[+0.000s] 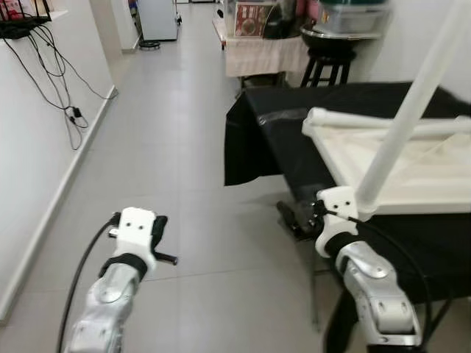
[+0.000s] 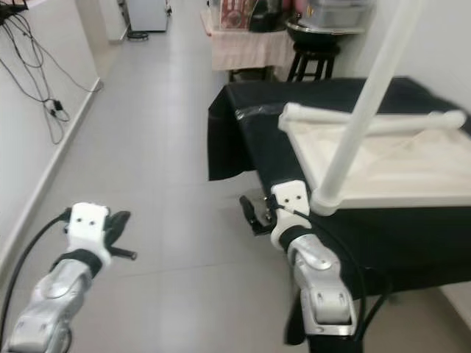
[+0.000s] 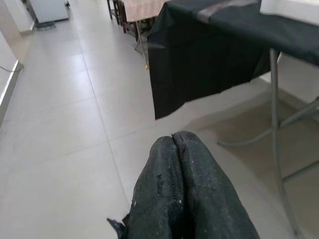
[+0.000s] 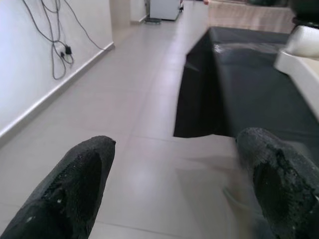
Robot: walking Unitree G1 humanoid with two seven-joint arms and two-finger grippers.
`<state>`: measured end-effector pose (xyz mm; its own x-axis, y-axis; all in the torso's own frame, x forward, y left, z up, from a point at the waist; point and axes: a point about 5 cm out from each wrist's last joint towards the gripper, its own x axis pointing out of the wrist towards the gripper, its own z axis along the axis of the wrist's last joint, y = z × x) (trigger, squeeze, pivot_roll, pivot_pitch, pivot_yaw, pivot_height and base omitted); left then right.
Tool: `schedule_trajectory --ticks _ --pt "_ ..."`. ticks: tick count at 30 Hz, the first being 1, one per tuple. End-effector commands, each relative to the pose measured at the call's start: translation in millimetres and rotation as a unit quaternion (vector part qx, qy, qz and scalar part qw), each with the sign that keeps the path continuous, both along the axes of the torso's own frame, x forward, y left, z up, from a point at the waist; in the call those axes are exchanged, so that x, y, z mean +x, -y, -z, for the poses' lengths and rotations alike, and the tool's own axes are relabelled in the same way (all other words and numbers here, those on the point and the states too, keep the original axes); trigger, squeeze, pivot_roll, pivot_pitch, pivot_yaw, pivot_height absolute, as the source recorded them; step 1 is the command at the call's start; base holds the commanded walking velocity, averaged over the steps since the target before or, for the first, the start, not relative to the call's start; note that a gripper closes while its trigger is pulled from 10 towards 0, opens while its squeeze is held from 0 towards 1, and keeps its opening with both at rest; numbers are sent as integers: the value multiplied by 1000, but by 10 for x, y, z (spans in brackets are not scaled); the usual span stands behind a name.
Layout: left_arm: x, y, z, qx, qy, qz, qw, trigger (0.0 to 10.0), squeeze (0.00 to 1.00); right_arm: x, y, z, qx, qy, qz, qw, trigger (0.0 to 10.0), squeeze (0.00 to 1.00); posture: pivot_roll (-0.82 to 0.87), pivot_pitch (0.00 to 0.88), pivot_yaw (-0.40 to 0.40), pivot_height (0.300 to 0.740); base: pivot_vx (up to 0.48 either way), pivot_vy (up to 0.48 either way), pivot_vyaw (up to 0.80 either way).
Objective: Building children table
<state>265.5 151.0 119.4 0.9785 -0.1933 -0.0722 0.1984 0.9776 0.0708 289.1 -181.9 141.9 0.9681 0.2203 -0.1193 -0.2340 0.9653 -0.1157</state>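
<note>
Folding table (image 1: 412, 243), right of scene: draped in a black cloth (image 1: 294, 125) hanging over its left and far edges, on metal legs (image 3: 276, 114). On it, an upturned white children's tabletop (image 1: 397, 165) with one white leg (image 1: 412, 103) slanting upward. Grey tiled floor (image 1: 169, 169) to the left.

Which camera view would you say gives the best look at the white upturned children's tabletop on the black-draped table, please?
The left eye view: the white upturned tabletop shows with its frame and an upright white leg. The right eye view shows nearly the same; the right wrist view catches a corner, the left wrist view a sliver.
</note>
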Motion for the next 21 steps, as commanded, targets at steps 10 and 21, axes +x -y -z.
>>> schedule_trajectory --ticks 10,21 --pt "-3 28 -54 1 16 40 999 10000 0 137 -283 -59 -6 17 -52 998 10000 0 -36 44 -30 740 0 94 0" --pt "5 54 -48 -8 13 55 998 10000 0 152 -290 -6 10 2 -54 998 10000 0 -44 37 -27 740 273 0 378"
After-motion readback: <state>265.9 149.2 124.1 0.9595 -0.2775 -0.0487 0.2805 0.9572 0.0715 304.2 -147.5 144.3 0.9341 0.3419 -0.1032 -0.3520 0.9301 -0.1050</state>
